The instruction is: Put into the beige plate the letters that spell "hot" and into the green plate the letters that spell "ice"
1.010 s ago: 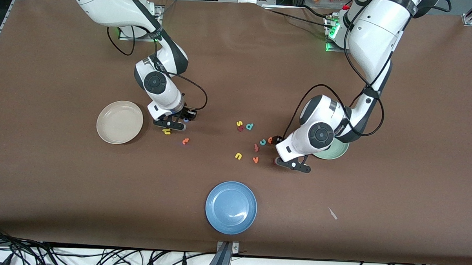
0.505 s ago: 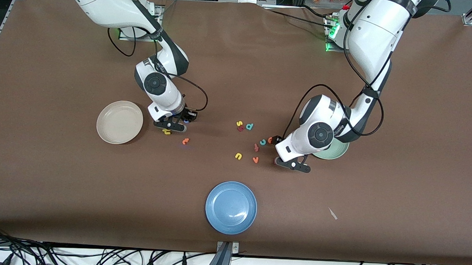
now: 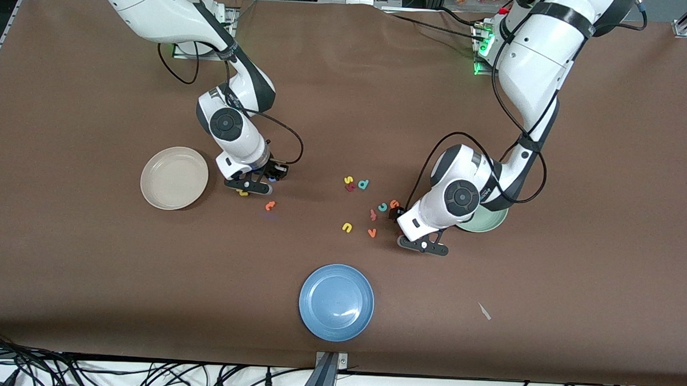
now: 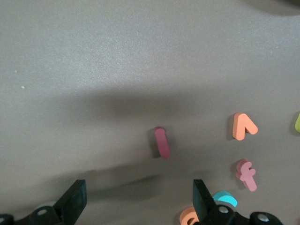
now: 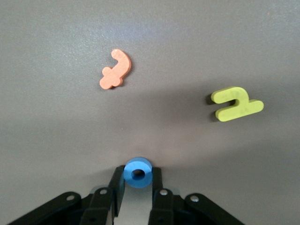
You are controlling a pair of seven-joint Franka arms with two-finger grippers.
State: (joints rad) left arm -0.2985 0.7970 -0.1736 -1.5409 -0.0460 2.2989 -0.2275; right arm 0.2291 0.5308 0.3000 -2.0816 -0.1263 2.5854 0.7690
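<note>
Clock calls use the front view's dial, 12 toward the bases. Your R gripper [image 3: 256,184] is clamped on the blue o [image 5: 138,172], a small foam ring pinched between both black fingertips, low over the brown tabletop [image 3: 89,275]. The yellow h [image 3: 242,193] lies just at 7 o'clock of it, the orange t [image 3: 270,205] near at 5; both lie flat on the cloth. The beige plate [image 3: 174,177], round, shallow and smooth, sits near at 9, w/ a clear gap between them. Your L gripper [image 3: 416,241] hangs w/ fingers spread wide, nothing in them, over the dark red i [image 4: 162,142], a short rounded bar. The teal c [image 3: 382,207] and orange e [image 3: 394,204] lie close together at 11 of it. The green plate [image 3: 485,223] is near at 2, partly under the L arm. Count: 3 plates incl. the blue plate [image 3: 336,302] at 7–8, near the table's front edge; 12 foam letters. The 6 non-task ones are the salmon f [image 3: 373,214], orange v [image 3: 371,233], yellow u [image 3: 347,227], teal d [image 3: 364,184], yellow s [image 3: 348,180] and a red piece [image 3: 350,187] touching the s, letter not readable. The cloth is matte, w/ wide open room toward both table ends.
</note>
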